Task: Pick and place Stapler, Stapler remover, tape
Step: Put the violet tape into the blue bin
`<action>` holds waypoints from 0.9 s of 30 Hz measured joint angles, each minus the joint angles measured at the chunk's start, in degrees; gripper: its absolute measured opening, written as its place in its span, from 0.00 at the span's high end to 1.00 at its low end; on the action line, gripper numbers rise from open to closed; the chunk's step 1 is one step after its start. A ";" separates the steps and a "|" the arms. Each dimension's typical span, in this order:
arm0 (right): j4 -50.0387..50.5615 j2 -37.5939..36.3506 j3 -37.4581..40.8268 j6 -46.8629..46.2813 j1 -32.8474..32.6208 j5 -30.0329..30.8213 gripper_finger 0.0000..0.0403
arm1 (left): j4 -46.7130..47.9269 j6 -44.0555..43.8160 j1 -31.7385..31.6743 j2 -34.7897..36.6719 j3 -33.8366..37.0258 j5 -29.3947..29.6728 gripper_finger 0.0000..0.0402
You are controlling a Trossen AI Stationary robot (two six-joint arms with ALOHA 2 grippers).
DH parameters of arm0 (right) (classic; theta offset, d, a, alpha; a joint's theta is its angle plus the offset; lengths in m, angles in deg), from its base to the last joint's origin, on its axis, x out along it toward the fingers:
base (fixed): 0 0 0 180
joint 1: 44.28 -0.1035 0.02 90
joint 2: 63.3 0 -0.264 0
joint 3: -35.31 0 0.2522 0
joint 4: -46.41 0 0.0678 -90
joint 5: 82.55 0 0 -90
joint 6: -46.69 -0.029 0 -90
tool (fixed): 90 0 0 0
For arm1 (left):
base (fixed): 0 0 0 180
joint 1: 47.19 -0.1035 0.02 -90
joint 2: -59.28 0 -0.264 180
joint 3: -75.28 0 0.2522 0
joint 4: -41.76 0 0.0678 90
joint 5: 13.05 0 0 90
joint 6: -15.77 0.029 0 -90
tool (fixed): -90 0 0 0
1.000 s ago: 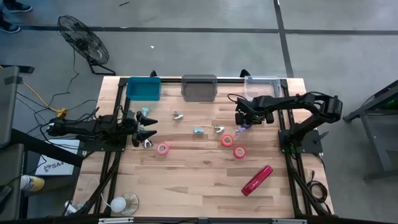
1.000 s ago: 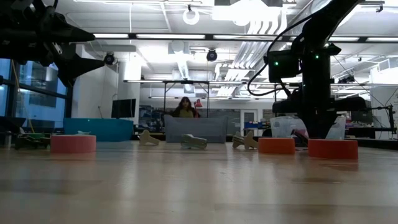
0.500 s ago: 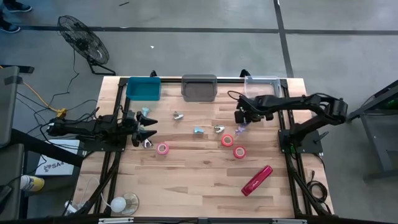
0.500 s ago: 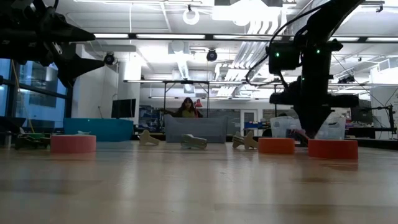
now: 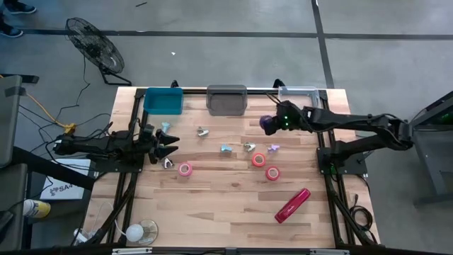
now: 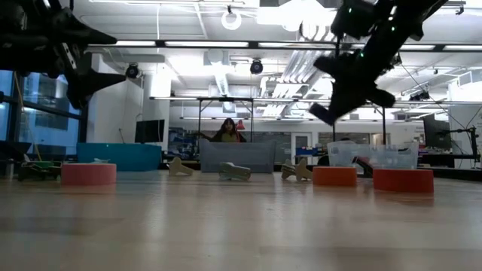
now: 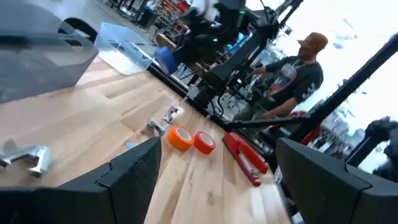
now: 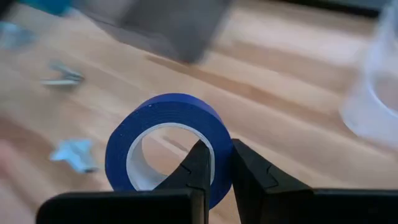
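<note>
Blue tape roll [image 8: 166,147] clamped in right gripper [image 8: 215,163] above table, left gripper [image 5: 170,139] spread apart

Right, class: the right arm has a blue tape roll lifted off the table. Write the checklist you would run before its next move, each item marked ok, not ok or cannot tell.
1. Right gripper shut on the blue tape roll, fingers pinching its wall: ok.
2. Roll lifted off the table: ok, the low view shows the arm raised well above it.
3. Which bin the roll should go into, the clear bin, grey bin or teal bin: cannot tell.
4. Left gripper open and parked at the table's left side, away from the right arm: ok.
5. Red stapler placed in a bin: not ok, it lies on the table.
</note>
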 joint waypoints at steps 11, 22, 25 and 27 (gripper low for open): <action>-17.73 -0.49 0.00 5.18 -3.38 -0.98 0.92 | -0.06 -9.10 0.00 0.01 0.00 10.11 0.22; -27.13 -0.45 0.00 6.47 -3.71 -2.38 0.92 | -6.25 -10.61 -0.02 -0.64 -0.02 18.28 0.22; -27.16 -0.45 0.00 6.49 -3.71 -2.40 0.92 | -6.48 -12.50 0.00 -0.67 -0.02 18.33 0.22; -27.16 -0.45 0.00 7.18 -3.71 -2.37 0.92 | -6.51 -12.63 0.00 -0.64 -0.02 18.09 0.22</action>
